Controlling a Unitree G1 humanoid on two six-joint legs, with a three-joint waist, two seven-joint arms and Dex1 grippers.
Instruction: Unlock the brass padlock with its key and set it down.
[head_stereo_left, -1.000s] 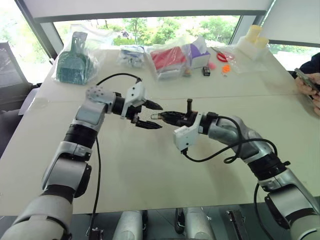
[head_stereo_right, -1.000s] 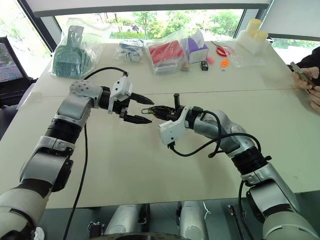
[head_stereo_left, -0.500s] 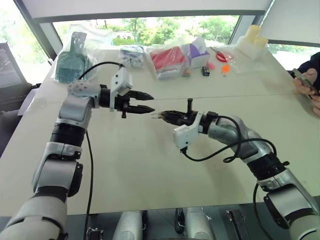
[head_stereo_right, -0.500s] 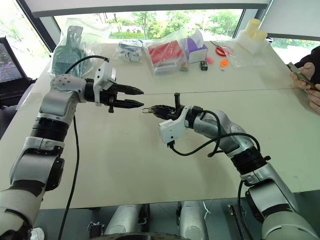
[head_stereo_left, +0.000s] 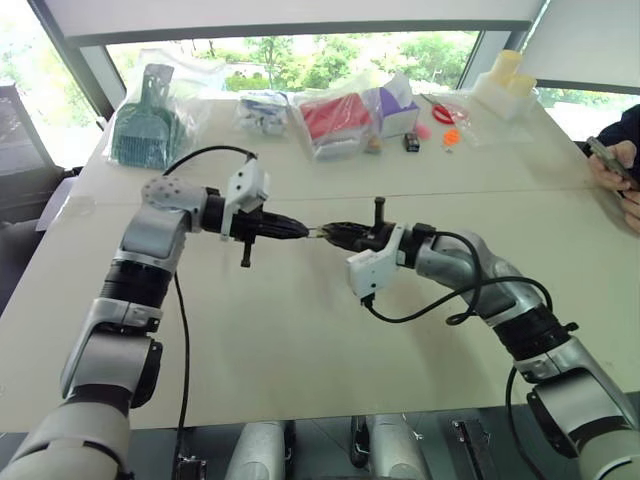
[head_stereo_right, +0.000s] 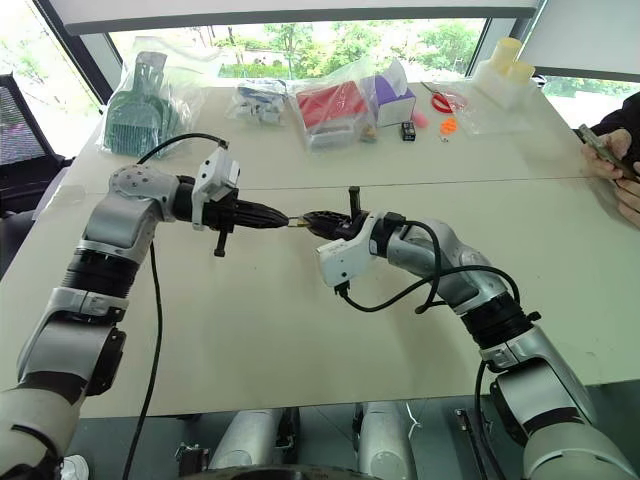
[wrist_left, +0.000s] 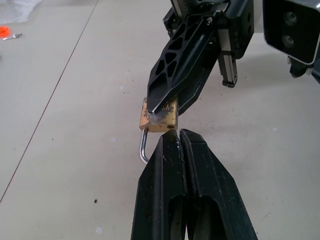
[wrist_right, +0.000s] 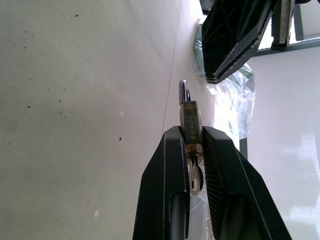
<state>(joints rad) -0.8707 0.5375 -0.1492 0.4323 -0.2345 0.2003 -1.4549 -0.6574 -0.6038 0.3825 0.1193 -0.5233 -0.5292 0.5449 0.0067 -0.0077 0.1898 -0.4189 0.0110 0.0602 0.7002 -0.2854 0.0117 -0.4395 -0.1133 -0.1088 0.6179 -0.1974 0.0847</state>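
table (head_stereo_left: 300, 350) near side: open | far edge: bagged goods (head_stereo_left: 335, 115) crowd it

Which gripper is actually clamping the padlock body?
The right gripper: its fingers squeeze the brass padlock. The left gripper is shut at the lock's shackle end.

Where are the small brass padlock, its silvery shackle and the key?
small brass padlock (wrist_left: 159, 116), left wrist view, on its brass body.
silvery shackle (wrist_left: 142, 150), left wrist view, on the bend of the hook.
key (wrist_right: 195, 179), right wrist view, on its head between the right fingers.
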